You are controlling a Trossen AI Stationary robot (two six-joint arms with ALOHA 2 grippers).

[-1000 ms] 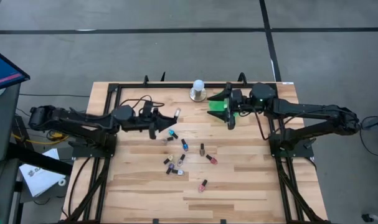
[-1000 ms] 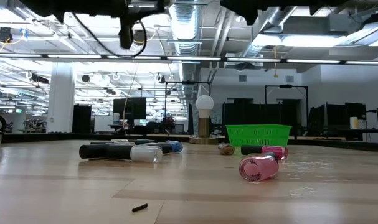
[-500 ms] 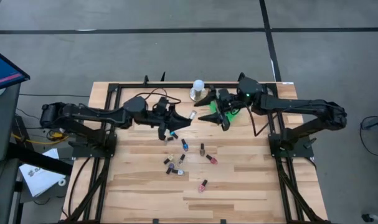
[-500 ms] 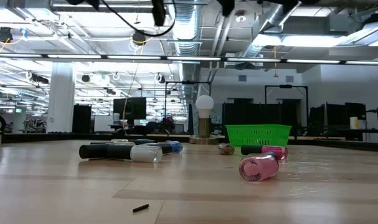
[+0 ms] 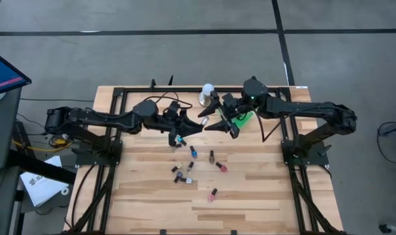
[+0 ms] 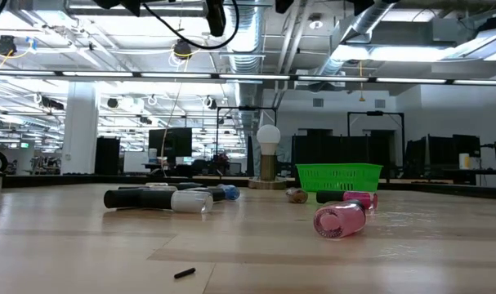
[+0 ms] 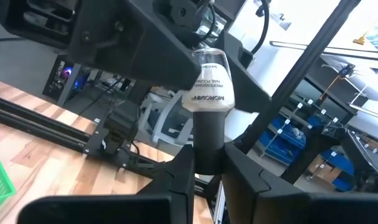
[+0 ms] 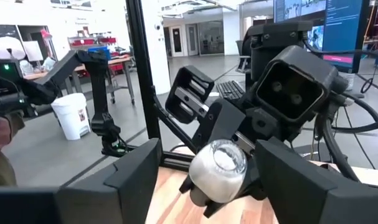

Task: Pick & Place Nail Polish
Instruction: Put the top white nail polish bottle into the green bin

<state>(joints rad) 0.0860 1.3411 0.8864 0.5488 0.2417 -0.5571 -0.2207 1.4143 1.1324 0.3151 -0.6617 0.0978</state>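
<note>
My left gripper (image 5: 192, 124) is shut on a white-bodied nail polish bottle (image 7: 208, 81) with a dark cap, held high above the table's far middle. My right gripper (image 8: 210, 168) is open. Its two fingers stand on either side of the bottle's white body (image 8: 218, 167) without touching it. The bottle also shows in the high view (image 5: 203, 121). Several other nail polish bottles (image 5: 193, 152) lie on the table. In the low view a pink one (image 6: 339, 220) lies on its side. My left gripper pinches the bottle's dark cap (image 7: 207, 140) between its two fingers. The fingers come level from the table's left side and lie along the bottle. The bottle is lifted clear, its white body pointing toward my right gripper.
A green basket (image 5: 243, 119) sits at the far right, partly under my right arm, and also shows in the low view (image 6: 339, 176). A white-domed object on a metal base (image 5: 207, 93) stands at the far middle. Black frame rails (image 5: 113, 130) run along the table's sides.
My left gripper has carried the white bottle toward the table's right edge. My right gripper has left the green basket and gone toward the table's left edge, meeting the bottle. Its fingers now stand around the bottle's body.
</note>
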